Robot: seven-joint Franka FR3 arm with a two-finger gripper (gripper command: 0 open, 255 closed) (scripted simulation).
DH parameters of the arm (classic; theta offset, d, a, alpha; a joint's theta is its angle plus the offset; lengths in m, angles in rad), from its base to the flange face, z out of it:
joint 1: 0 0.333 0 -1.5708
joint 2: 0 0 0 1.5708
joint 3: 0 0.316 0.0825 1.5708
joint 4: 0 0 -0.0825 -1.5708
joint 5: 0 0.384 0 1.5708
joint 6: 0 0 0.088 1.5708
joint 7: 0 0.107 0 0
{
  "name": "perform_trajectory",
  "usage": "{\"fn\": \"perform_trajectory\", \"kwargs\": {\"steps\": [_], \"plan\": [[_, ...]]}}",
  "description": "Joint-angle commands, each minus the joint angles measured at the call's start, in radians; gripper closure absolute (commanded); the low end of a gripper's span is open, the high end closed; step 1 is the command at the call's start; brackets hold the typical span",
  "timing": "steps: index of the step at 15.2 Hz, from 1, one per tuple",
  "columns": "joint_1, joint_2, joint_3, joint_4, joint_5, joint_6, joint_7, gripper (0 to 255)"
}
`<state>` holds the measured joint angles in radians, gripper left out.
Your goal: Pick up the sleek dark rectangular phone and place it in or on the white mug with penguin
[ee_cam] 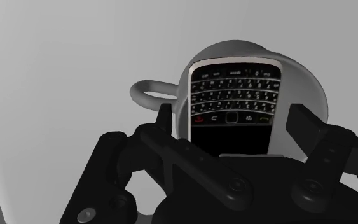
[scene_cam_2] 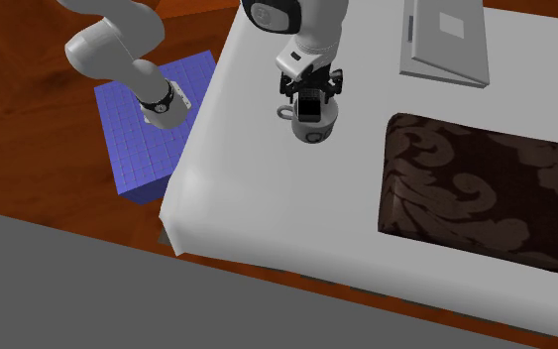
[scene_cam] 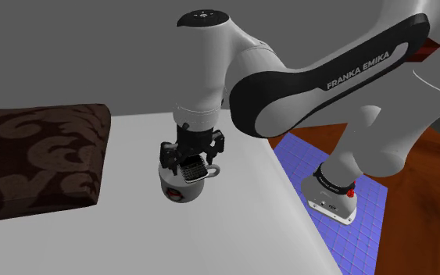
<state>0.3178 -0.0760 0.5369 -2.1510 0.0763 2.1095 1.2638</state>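
Resting inside white mug (ee_cam: 309, 83): dark keypad phone (ee_cam: 234, 102); end effector (ee_cam: 231, 119) fingers spread, not touching it.

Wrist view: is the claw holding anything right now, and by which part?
Nothing, it seems. The claw is open, its fingers clear of the long edges of the keypad phone, which leans inside the white mug.
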Motion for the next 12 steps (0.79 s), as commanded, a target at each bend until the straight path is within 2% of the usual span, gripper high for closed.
{"fn": "perform_trajectory", "kwargs": {"steps": [1, 5, 12], "plan": [[0.000, -0.002, 0.000, -0.001, 0.001, -0.001, 0.000, 0], [-0.003, -0.049, -0.011, 0.085, 0.021, -0.128, -0.016, 0], [-0.003, -0.049, -0.012, 0.085, 0.021, -0.128, -0.016, 0]]}}
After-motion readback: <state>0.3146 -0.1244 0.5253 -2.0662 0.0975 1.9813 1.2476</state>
